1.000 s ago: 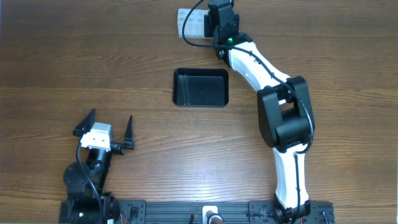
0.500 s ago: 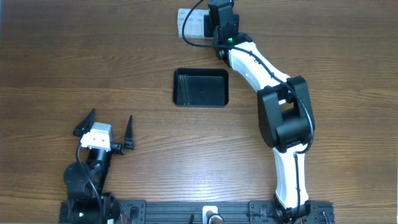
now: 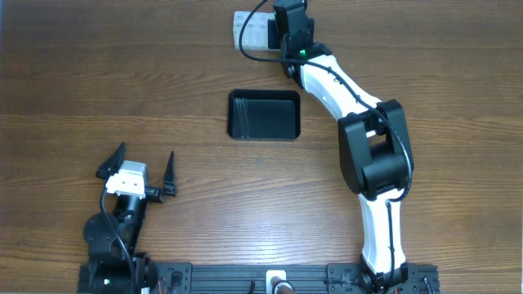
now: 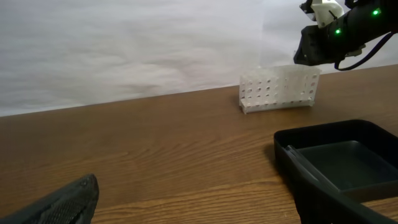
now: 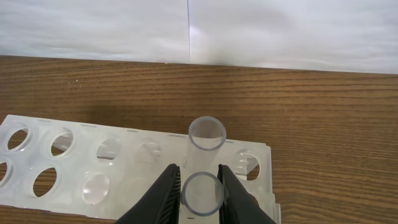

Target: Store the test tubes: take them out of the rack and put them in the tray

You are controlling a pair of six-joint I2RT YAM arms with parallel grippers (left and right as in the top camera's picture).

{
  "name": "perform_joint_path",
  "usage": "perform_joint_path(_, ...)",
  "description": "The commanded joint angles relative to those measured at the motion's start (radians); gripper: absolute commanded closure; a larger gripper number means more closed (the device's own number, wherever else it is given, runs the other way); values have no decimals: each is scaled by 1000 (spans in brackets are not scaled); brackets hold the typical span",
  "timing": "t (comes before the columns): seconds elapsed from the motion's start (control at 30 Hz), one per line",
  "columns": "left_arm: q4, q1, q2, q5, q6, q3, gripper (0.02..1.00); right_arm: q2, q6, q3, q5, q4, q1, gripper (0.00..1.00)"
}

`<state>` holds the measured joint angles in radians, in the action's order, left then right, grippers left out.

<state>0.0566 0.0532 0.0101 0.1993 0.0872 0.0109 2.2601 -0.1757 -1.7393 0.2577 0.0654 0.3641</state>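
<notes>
Clamping onto a test tube (image 5: 202, 194) standing at the rack's (image 5: 81, 180) end, the right claw (image 5: 200, 182) is risking jamming it if pulled at a tilt, dragging the light rack up or knocking the neighbouring tube (image 5: 206, 134). The tray (image 3: 264, 115) is sitting near the rack; the left claw (image 3: 139, 167) is resting released, well apart from the rack. No readable writing is showing.

I see a surface (image 3: 122, 82) of brown wood grain with a dull satin finish. The rack (image 4: 280, 90) looks like frosted, translucent white plastic, and the test tube (image 5: 202, 194) is clear and glossy. The tray (image 3: 264, 94) is black plastic with a faint sheen. The right end effector (image 5: 200, 183) is smooth matt black, while the left end effector (image 3: 145, 152) looks rougher and textured. The backdrop (image 5: 280, 31) is matt white, like paper.
</notes>
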Motion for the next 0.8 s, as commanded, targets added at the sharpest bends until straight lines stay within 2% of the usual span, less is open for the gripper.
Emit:
perform_joint_path(0.03,2,6,-6,10,10,-5,18,11,9,-27,-7,-6,-2,814)
perform_joint_path(0.8,2,6,-6,10,10,-5,18,-56,36,-27,-6,-8,17,884)
